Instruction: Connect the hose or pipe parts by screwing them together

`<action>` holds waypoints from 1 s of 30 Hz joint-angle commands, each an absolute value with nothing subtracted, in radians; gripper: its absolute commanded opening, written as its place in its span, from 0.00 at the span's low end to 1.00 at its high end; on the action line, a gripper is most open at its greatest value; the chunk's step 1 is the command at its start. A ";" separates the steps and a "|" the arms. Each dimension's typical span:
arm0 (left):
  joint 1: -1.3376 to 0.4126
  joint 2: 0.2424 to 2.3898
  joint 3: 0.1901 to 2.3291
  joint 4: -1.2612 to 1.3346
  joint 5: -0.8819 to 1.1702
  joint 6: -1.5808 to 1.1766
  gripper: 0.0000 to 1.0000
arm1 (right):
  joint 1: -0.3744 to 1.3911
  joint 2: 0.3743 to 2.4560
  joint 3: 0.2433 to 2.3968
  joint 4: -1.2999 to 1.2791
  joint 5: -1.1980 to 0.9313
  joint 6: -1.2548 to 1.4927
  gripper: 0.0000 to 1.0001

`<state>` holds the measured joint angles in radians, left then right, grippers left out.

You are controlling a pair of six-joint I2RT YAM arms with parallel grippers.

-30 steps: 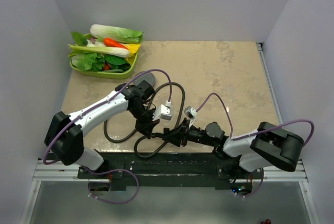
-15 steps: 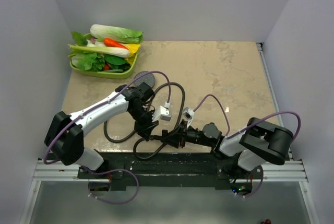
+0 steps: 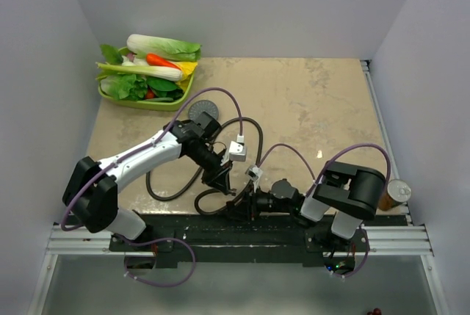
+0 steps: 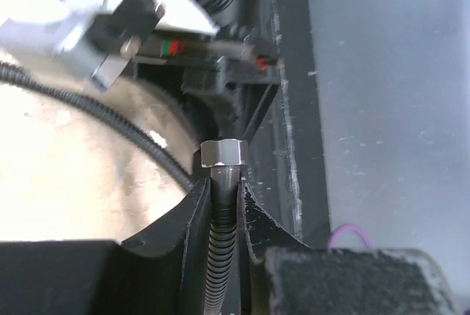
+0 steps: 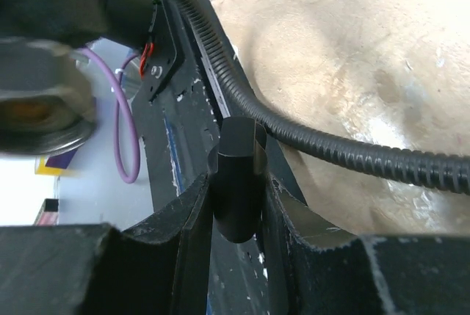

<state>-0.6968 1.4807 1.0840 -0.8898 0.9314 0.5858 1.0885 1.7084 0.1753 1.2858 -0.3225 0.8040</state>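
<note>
The right gripper has drawn nearer the front, the right arm folding in. The left gripper (image 4: pixel 224 187) flanks the hose (image 4: pixel 220 256) closely under its hex nut (image 4: pixel 222 153); whether it still pinches, I cannot tell. The right gripper (image 5: pixel 236 174) is clamped on a dark fitting (image 5: pixel 239 146). The shower head (image 3: pixel 203 111) lies well apart. This looks like the aligning step: the nut must meet its thread squarely before any turning.

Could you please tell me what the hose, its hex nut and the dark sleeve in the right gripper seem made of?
The hose: probably metal with a dark matte coat, going by its fine spiral ribs; possibly plastic. The hex nut: metal, brushed grey, with bright glints on its flats. The dark sleeve: smooth, semi-gloss black, metal or plastic; the look leaves that open.
</note>
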 commanded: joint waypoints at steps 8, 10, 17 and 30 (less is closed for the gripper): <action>-0.687 1.629 0.948 -0.640 0.396 0.488 0.00 | 1.092 1.249 0.021 1.410 -0.127 0.735 0.00; -0.684 1.679 0.966 -0.624 0.368 0.474 0.00 | 1.098 1.084 0.025 1.243 -0.111 0.721 0.00; -0.670 1.766 1.015 -0.538 0.338 0.451 0.01 | 1.100 0.661 0.048 0.815 -0.052 0.675 0.00; -0.635 1.753 1.009 -0.564 0.452 0.502 0.33 | 1.101 0.457 0.069 0.571 -0.020 0.650 0.00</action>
<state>-0.6418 1.7428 1.0248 -0.5671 0.4530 0.4637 1.0954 0.4721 0.0387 0.6052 -0.0551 0.6834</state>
